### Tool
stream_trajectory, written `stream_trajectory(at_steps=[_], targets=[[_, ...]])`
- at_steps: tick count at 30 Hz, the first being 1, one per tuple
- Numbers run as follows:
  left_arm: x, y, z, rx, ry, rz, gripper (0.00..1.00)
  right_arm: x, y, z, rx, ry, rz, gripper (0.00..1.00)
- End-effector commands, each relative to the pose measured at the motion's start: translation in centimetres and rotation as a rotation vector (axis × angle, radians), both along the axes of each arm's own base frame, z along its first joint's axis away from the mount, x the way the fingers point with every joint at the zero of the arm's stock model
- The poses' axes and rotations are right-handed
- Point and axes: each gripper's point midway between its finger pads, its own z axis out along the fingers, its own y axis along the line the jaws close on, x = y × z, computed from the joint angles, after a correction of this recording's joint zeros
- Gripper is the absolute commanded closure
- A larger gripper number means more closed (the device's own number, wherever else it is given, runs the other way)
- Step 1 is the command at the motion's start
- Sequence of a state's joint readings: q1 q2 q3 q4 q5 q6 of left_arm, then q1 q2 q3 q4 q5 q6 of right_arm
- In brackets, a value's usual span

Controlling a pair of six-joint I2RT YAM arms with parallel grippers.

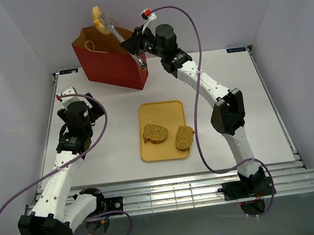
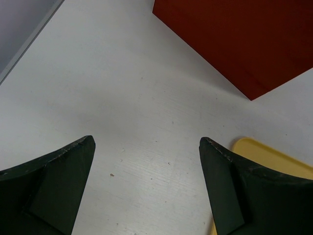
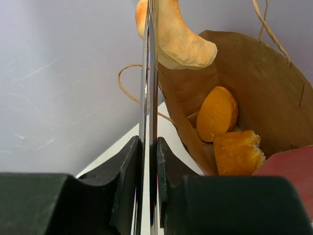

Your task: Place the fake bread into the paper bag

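Note:
The red paper bag [image 1: 110, 57] stands open at the back of the table. My right gripper [image 1: 135, 44] is shut on metal tongs [image 3: 148, 88], and the tongs pinch a pale bun [image 3: 182, 43] above the bag's mouth; the bun also shows in the top view [image 1: 98, 20]. Two golden-orange rolls [image 3: 218, 113] [image 3: 238, 152] lie inside the bag [image 3: 274, 83]. Two tan speckled slices [image 1: 155, 133] [image 1: 185, 137] lie on the yellow tray [image 1: 162, 110]. My left gripper [image 2: 146, 143] is open and empty over bare table, left of the tray.
The bag's red side [image 2: 244, 39] is ahead of my left gripper, the tray's corner [image 2: 274, 156] to its right. The bag's string handles [image 3: 128, 83] hang beside the tongs. White walls enclose the table on three sides.

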State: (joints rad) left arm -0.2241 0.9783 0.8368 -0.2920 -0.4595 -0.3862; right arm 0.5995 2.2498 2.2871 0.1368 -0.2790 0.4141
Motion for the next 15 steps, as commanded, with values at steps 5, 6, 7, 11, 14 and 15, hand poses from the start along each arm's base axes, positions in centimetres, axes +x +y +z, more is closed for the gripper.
stream_trajectory(at_steps=[5,6,7,11,14,15], targets=[[0.2,-0.7,0.4,-0.023,-0.014,-0.034,0.02,1.1,-0.9,3.2,0.161,-0.025,0.048,0.91],[0.2,-0.8,0.4,-0.021,-0.013,-0.038,0.02,1.1,-0.8,2.9,0.158,-0.019,0.056,0.90],[0.2,-0.9,0.4,-0.023,-0.013,-0.042,0.02,1.0,-0.7,2.7,0.157,-0.015,0.062,0.88],[0.3,-1.1,0.3,-0.025,-0.007,-0.053,0.02,0.9,-0.4,1.7,0.151,0.009,0.084,0.74],[0.3,-1.2,0.3,-0.026,-0.006,-0.059,0.02,0.8,-0.1,1.2,0.146,0.027,0.101,0.69],[0.3,-1.2,0.3,-0.024,-0.007,-0.059,0.02,0.8,-0.1,0.9,0.142,0.033,0.104,0.68]])
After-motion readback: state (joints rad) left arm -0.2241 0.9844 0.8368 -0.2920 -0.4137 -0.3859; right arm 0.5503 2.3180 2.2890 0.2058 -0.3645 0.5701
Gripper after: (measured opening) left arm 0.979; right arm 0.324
